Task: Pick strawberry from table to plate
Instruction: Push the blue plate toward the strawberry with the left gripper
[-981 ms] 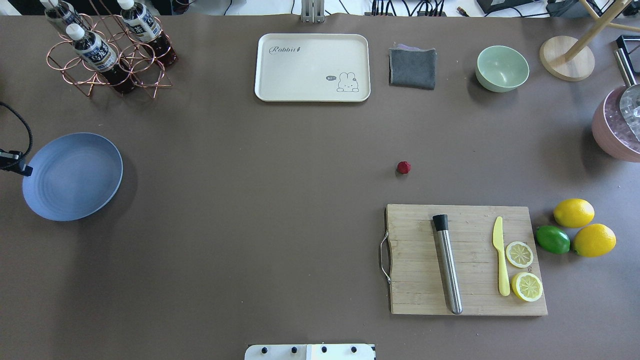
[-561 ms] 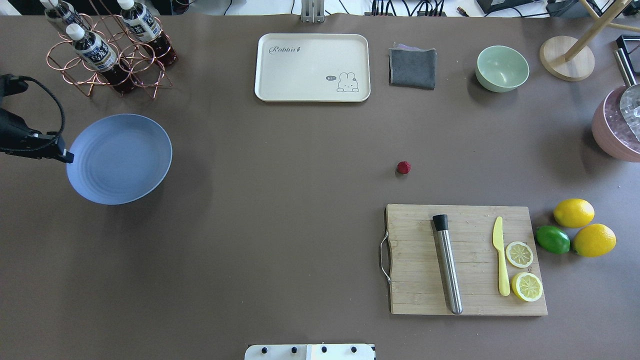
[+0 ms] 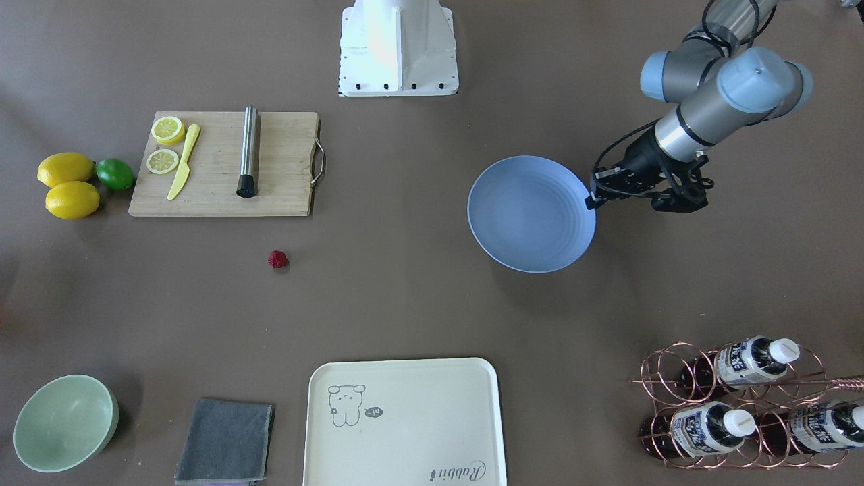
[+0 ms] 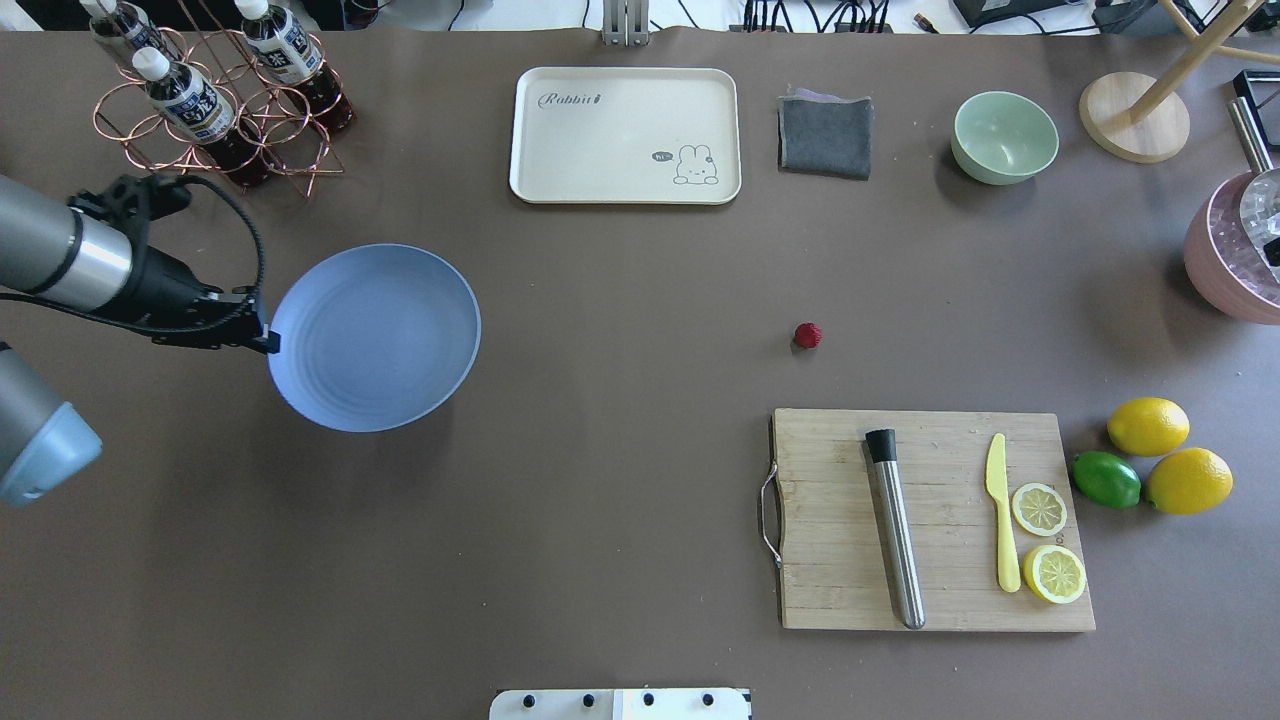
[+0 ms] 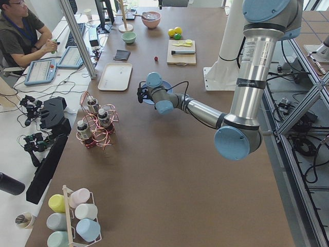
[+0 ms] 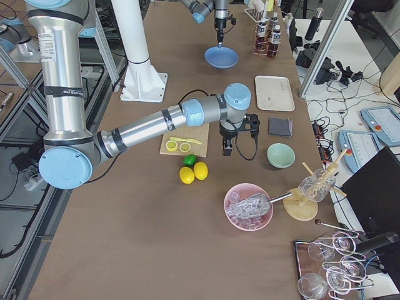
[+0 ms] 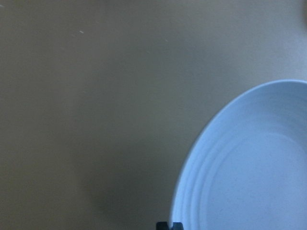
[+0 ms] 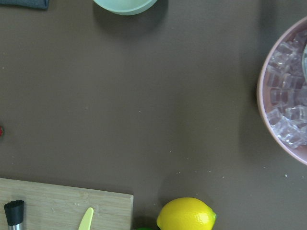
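The light blue plate is over the left half of the brown-grey table. My left gripper is shut on its left rim, also seen from the front. In the left wrist view the plate fills the lower right. I cannot tell whether it touches the table. The small dark red strawberry lies on the bare table well to the right of the plate, just beyond the cutting board. My right gripper hangs above the table near the green bowl; it is open.
A cream tray, grey cloth and green bowl line the far side. A copper rack with bottles stands far left. Lemons and a lime lie right of the board, and a pink ice bowl sits at the right edge.
My left arm has carried the plate rightward from the table's left edge toward the middle. The strawberry has not moved.
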{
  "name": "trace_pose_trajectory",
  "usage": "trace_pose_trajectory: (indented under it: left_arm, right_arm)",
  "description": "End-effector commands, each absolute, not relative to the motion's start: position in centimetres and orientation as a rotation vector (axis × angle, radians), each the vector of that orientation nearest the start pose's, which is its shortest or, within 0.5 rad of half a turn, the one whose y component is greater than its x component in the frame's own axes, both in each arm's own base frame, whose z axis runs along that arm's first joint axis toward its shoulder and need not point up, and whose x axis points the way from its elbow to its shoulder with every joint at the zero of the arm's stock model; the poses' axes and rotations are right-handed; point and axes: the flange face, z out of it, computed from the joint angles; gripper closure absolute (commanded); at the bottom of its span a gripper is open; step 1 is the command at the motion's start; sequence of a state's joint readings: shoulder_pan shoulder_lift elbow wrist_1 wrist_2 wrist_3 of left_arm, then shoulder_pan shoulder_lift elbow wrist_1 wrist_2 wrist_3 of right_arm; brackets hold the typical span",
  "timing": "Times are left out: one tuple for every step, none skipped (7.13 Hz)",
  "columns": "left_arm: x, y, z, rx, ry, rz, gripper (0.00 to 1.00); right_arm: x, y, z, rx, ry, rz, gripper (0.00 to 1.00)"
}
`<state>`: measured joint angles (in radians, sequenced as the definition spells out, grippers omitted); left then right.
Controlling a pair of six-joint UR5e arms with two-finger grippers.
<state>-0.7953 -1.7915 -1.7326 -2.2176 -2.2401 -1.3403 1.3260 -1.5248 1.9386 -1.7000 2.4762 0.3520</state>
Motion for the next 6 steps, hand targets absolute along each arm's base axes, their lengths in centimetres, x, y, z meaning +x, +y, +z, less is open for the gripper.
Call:
trace_pose_trajectory:
  left_arm:
    - [42.6,-44.7,31.8,-0.059,1.139,-0.201,1.00]
    - [46.1,-43.4,29.8,-0.048,1.114,-0.196,1.00]
    - [48.2,-42.1,29.4,-0.061,1.107,-0.214,1.00]
    - [49.6,-41.7,28.8,-0.071,1.109,-0.213,1.00]
    - [50.8,-41.4,27.9,-0.084,1.115,-0.222,1.00]
    - [52.2,-41.2,27.6,-0.069,1.109,-0.227,1.00]
  right_arm:
    - [-14.7,-49.3,41.7,-0.049,-0.981,0.013,0.00]
    - [-18.7,-48.9,40.2,-0.053,-0.972,0.000,0.00]
    - [-22.3,-48.3,39.5,-0.061,-0.946,-0.018,0.00]
    - [-25.5,-48.4,38.0,-0.061,-0.934,-0.028,0.00]
    - [-28.2,-48.1,36.9,-0.053,-0.914,-0.023,0.00]
    - [-30.3,-48.4,36.2,-0.046,-0.905,-0.038,0.00]
